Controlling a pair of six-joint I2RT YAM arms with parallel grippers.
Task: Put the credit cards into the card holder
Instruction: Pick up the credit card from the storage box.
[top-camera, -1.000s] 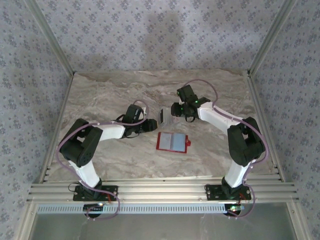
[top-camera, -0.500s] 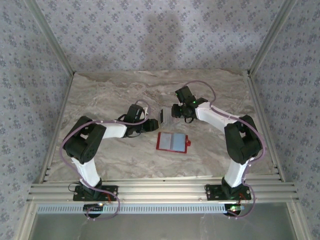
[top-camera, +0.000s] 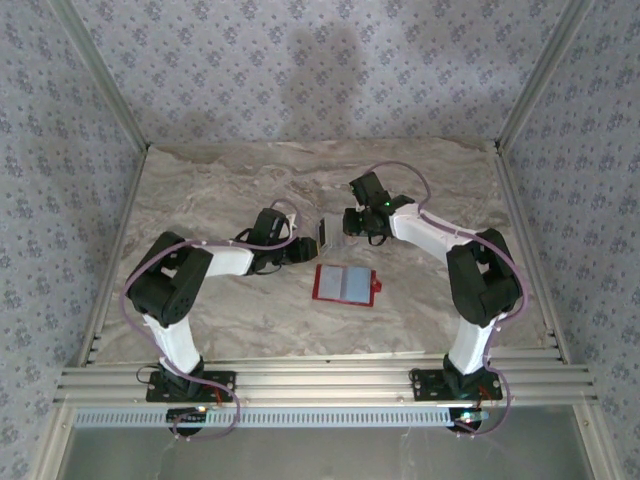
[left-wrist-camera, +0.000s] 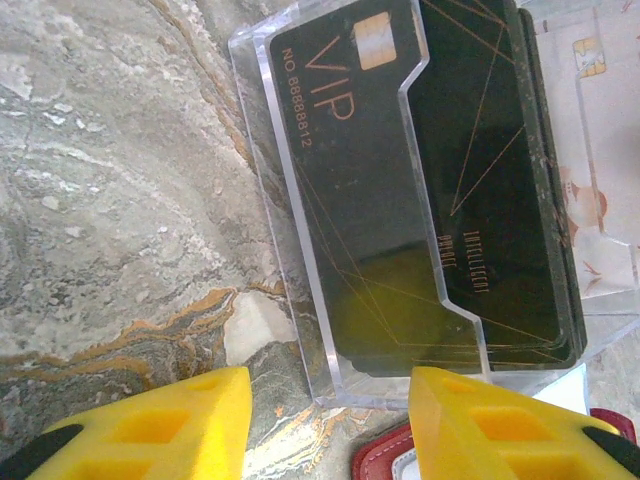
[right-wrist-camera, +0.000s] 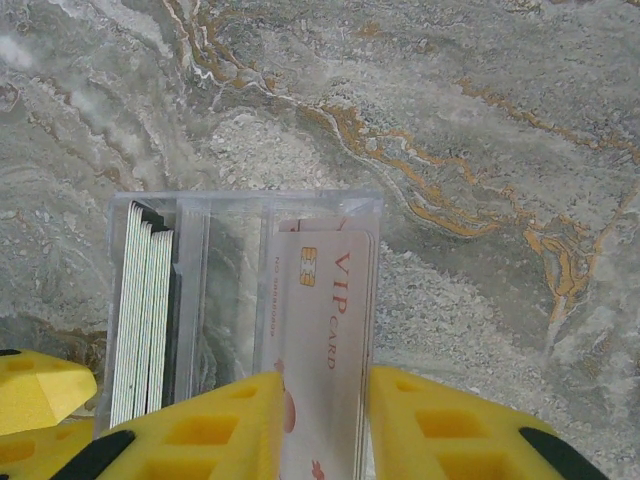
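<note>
Grey-brown marbled table top (top-camera: 220, 180) carries the whole scene. On the left side, the left arm rises from its base at the near edge, bends at a raised black elbow, and sends its white forearm low and to the right, toward the middle of the table. The left gripper (top-camera: 303, 250) (left-wrist-camera: 330, 420) is released: its two yellow fingers (left-wrist-camera: 150, 420) stand well apart and hold nothing. One corner of a clear plastic card stand (top-camera: 328, 232) (left-wrist-camera: 350, 385) lies just in front of them.

This stand sits between the two grippers. In its left compartment there is a stack of dark credit cards (left-wrist-camera: 470, 180) with gold lines and the word VIP; the right wrist view shows this stack edge-on (right-wrist-camera: 145, 310). Nearer to the arm bases, a small flat red wallet (top-camera: 345, 284) (left-wrist-camera: 385, 462) lies open on the table, with its pale grey-blue pockets facing up. It is just beside the stand and apart from both grippers.

On the right side, the right arm goes up from its base to a black elbow, and its white forearm then reaches back and to the left. The right gripper (top-camera: 345, 225) (right-wrist-camera: 325, 385) points at the stand from the far right. Its yellow fingers (right-wrist-camera: 230, 430) are partly open and empty above a pale pinkish credit card (right-wrist-camera: 325, 320), which stands in the right compartment of the stand.
</note>
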